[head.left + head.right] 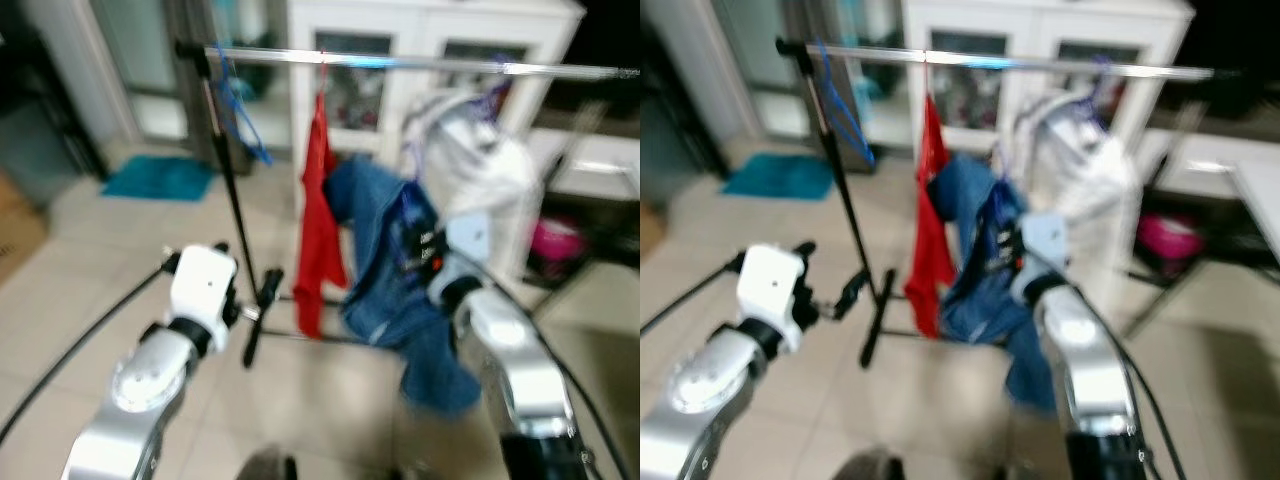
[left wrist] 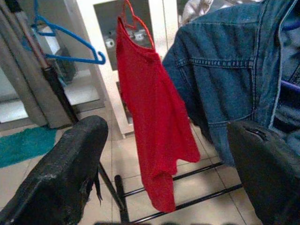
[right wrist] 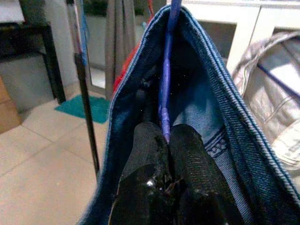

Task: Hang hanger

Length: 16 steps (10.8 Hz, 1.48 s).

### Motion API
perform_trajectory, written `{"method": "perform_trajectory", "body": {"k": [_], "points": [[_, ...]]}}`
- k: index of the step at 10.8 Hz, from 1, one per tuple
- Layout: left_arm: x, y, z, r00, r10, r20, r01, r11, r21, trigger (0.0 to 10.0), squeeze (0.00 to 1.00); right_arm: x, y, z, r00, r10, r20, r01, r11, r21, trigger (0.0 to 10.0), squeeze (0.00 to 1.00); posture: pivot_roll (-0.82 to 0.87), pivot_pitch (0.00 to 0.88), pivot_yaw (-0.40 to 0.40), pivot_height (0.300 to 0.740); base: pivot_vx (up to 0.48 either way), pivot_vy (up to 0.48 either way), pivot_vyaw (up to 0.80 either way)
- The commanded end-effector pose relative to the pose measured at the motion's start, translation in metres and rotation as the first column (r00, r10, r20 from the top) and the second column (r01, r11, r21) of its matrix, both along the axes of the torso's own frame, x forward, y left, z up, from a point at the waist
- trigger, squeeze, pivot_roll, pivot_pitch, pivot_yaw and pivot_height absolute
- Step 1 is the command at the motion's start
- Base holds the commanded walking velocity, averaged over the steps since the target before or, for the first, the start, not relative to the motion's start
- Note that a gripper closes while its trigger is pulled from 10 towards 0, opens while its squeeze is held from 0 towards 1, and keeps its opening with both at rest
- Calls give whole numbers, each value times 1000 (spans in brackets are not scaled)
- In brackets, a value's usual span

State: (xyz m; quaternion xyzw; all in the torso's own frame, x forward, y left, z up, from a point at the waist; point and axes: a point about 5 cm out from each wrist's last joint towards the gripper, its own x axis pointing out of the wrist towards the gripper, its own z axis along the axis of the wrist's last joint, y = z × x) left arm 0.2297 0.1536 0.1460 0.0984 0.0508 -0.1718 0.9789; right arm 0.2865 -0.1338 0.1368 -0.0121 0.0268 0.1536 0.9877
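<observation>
Right gripper [image 3: 164, 140] is clenched on a purple hanger [image 3: 165, 84] with a denim jacket [image 1: 395, 270] draped over it, held well below the clothes rail [image 1: 420, 65] and not hooked on yet. The jacket hangs just right of the red top [image 1: 320, 220] already on the rail, with a white garment [image 1: 470, 165] hanging further right along it. Left gripper [image 2: 164, 178] is spread wide with nothing in it, pointed at the rail stand's lower bars. Biggest risk, I'd say: the jacket is heavy and bunched, so on the lift it could slide off the hanger or snag the red top, and the hook could miss the rail, since the head views are blurry. The right wrist view is what shows the pinch on the hanger bar inside the collar; from the head the denim hides that. The left wrist view gives the crisp look at the empty blue hanger [image 2: 70, 44] near the rail's left end.
</observation>
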Motion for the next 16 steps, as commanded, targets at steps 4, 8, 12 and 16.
{"method": "perform_trajectory", "body": {"k": [4, 8, 12, 16], "points": [[-1, -3, -1, 1000, -15, -1, 15, 1000, -2, 10000, 0, -3, -2, 9, 1000, 14, 23, -15, 999, 29, 0, 0, -7, 15, 48, 740, -190, 0, 0], [6, -3, 5, 999, -23, 35, 23, 1000, 16, 10000, 0, 0, 0, 10, 1000, 3, -11, -2, 996, 90, 0, 0, -8, 0, 53, 740, 0, 0, 0], [27, -7, 12, 994, -79, 74, 74, 995, 72, 10000, 0, -1, 12, 20, 995, 93, 31, -97, 988, 118, 0, 0, -6, 2, 50, 740, 0, 0, 0], [50, -20, 16, 974, -206, 99, 206, 979, 9, 10000, 1000, -11, 34, 40, 947, 288, 140, -308, 939, 152, 0, 0, -12, 0, 55, 740, 0, 0, 0]]}}
